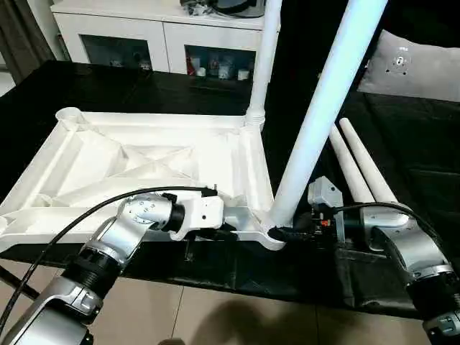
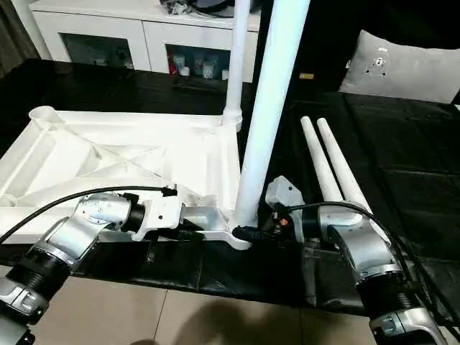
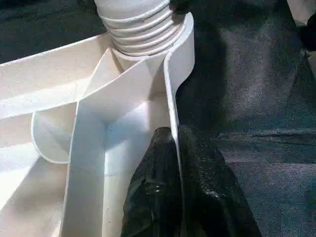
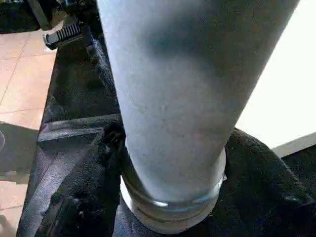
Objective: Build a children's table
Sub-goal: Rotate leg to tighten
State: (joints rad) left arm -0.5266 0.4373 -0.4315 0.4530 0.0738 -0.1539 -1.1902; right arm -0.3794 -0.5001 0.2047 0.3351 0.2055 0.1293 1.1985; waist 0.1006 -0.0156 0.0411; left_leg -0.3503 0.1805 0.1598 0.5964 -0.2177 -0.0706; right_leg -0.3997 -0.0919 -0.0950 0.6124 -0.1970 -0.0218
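The white tabletop (image 1: 144,158) lies underside up on the black-covered work table, its ribs showing. One leg (image 1: 262,65) stands upright in the far right corner socket. A second leg (image 1: 323,108) rises, leaning slightly, from the near right corner socket (image 1: 272,233). My right gripper (image 1: 287,231) has its black fingers (image 4: 89,187) pressed against both sides of this leg's base, just above the socket. My left gripper (image 3: 177,136) is shut on the tabletop's near rim wall (image 3: 170,94), close beside that same corner. Two loose legs (image 1: 359,165) lie side by side on the cloth to the right.
A white cabinet (image 1: 165,29) with glass doors stands behind the work table. A grey pad (image 1: 420,65) lies at the back right. The table's front edge (image 1: 237,277) runs just under my forearms, with tiled floor (image 1: 215,316) below.
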